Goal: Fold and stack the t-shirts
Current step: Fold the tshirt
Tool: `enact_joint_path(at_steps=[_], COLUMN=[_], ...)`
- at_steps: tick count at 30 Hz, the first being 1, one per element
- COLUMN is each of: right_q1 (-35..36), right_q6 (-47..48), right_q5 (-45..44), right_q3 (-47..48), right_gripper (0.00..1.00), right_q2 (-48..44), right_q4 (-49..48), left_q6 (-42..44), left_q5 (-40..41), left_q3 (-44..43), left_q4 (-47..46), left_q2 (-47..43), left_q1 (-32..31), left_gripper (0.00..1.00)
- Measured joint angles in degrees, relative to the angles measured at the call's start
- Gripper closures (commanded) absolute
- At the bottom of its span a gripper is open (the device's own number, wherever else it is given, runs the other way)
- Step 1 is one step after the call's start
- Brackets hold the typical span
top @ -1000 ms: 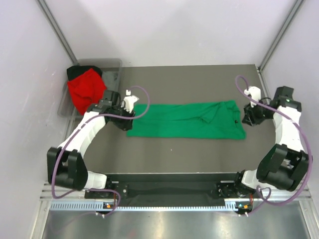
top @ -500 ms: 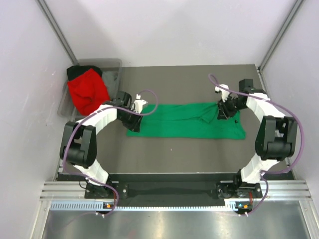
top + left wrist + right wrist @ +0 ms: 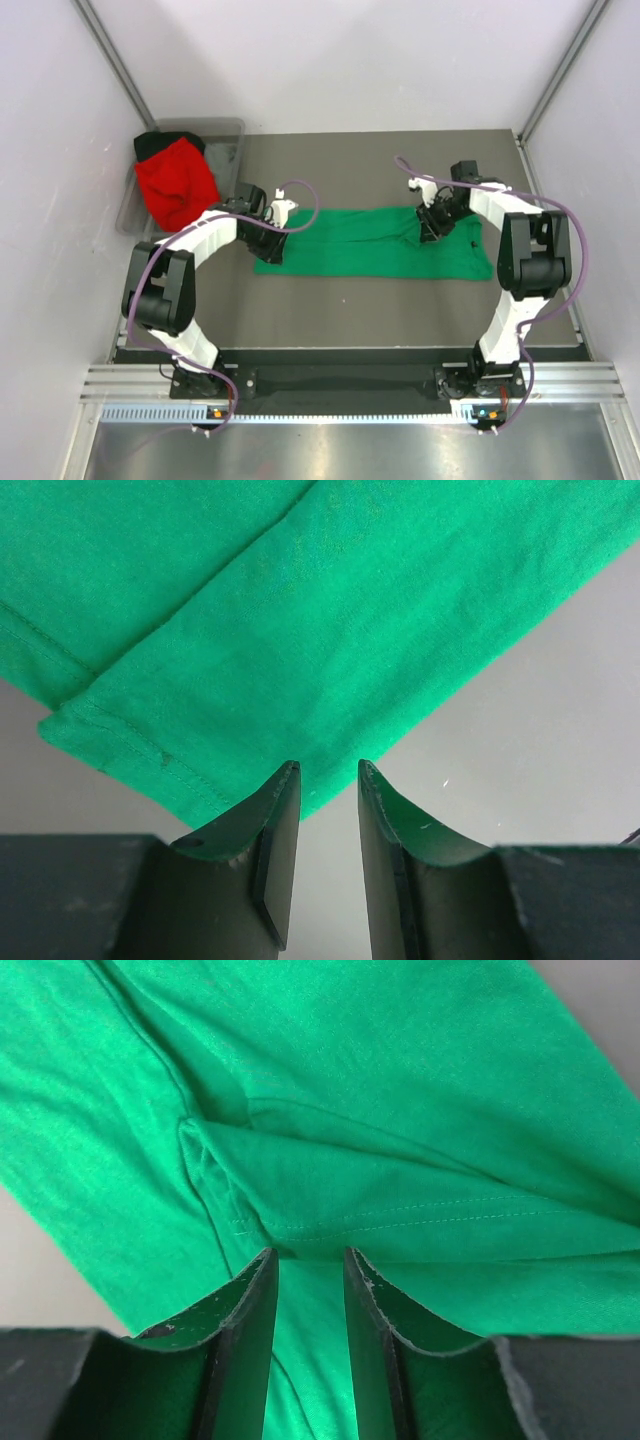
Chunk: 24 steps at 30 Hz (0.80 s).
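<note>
At the centre of the dark grey table [image 3: 400, 160] lies the bright green cloth t-shirt [image 3: 360, 245], folded into a long flat band that runs left to right, with its collar end toward the right.

Left arm: the left gripper [image 3: 327, 770] is positioned over the left end of the band, at its near edge. In the left wrist view the two black fingers [image 3: 275, 850] stand a narrow slot apart. Bare table surface shows through the slot, and the cloth's edge shows between the fingertips. The fingertips reach the cloth's edge, close to a stitched hem corner; whether they touch the cloth cannot be determined.

Right arm: the right gripper [image 3: 311, 1253] is positioned over the right portion of the band, on the far side, beside a raised crease. Its jaws are likewise slightly parted – green cloth shows through the gap (it appears to be the layer lying below). A stitched fold edge lies right at the fingertips; whether any cloth is pinched cannot be determined.

Far left corner: a grey plastic bin [image 3: 228, 145] stands at the table's edge. The red cloth t-shirt [image 3: 172, 185] is draped in a heap over its left side, and the black cloth t-shirt [image 3: 150, 145] shows just behind it – both well apart from the green one.
</note>
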<state>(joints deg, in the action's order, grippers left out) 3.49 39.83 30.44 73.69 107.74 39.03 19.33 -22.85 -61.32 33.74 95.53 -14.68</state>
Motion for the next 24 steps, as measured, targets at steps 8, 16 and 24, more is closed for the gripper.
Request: enact_joint_path(at_steps=[8,16,24], right_q1=[0.17,0.26,0.66], right_q6=[-0.02,0.00,0.02], right_q5=[-1.57,-1.66,-1.68], right_q3=[-0.02,0.04,0.24], right_gripper=[0.66,0.64,0.85], right_q2=[0.13,1.77,1.88], right_q4=[-0.28,-0.31,-0.66], left_q6=[-0.22,-0.22,-0.22], left_q5=[0.28,1.01,1.46], left_q3=[0.04,0.57,1.01], left_q4=[-0.17,-0.37,-0.39], left_q2=[0.02,0.00,0.00], left_q1=[0.00,0.00,0.00], left_gripper=[0.66,0.65,0.66])
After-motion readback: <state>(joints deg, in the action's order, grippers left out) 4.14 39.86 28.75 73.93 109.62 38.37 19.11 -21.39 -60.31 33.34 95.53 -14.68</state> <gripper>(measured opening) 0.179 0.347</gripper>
